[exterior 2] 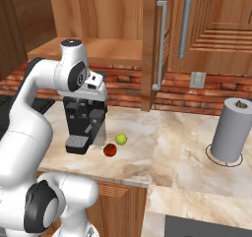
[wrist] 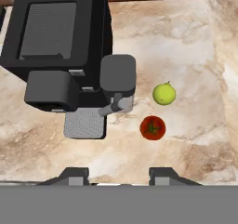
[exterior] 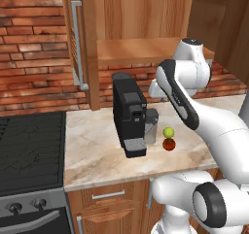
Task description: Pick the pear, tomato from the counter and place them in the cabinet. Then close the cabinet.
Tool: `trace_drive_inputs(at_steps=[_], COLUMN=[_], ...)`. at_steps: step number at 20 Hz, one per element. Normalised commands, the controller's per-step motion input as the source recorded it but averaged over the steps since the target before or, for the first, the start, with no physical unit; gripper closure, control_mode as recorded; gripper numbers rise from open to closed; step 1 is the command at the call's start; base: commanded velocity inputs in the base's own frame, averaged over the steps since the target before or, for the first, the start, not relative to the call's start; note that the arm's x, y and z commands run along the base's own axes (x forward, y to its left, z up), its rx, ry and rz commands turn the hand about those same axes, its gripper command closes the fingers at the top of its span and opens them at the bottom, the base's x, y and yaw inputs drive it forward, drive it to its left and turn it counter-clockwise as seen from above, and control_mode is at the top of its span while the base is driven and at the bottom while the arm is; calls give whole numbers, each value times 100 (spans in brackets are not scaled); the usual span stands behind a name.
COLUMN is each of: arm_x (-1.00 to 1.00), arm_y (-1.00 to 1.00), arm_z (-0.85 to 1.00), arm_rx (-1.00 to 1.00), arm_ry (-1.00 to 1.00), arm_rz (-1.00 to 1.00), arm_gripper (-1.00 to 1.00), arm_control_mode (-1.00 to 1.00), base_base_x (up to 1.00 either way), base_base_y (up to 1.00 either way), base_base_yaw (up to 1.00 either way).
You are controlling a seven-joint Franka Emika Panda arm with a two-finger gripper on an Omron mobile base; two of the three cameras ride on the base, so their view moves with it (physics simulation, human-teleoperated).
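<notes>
Gripper parted and holding nothing, fingertips at bottom edge of hand view with a wide gap between them; in right base view, hung high above the counter, near left centre of frame

Looking straight down. Tomato just above and slightly right of the gap midline, right of centre of frame. Pear further up and a little more to the right, close beside tomato but not touching. Both roundish, no long axis to align to, so finger roll judged unimportant

Key relation: tomato nearer the fingers, pear beyond it; a small shift toward frame right plus a straight descent judged enough for either

Coffee machine in upper left of hand view, its grey side tank near both fruits on their left; left finger clearance there judged the risk on descent

Cabinet at top of left base view, door swung open, shelf bare, above and behind the machine. Paper towel roll at right of right base view, well apart

Neither fruit picked yet; task judged at its start
</notes>
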Motion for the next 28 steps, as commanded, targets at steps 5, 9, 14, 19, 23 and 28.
trace_drive_inputs(at_steps=[5,9,14,19,23,28], arm_x=[-1,-3,0,0,0,0], arm_y=[0,0,-17,-31,-18,-10], arm_z=[-28,-34,-27,-42,-43,-55], arm_rx=[-5,-8,-1,0,0,0], arm_ry=[0,5,1,0,-4,0], arm_rz=[9,38,37,24,3,-1], arm_gripper=[-100,-100,-100,-100,-100,-100], arm_control_mode=[-100,-100,-100,-100,-100,-100], base_base_x=[0,0,0,0,0,0], base_base_y=[0,0,0,0,0,0], base_base_yaw=[0,0,0,0,0,0])
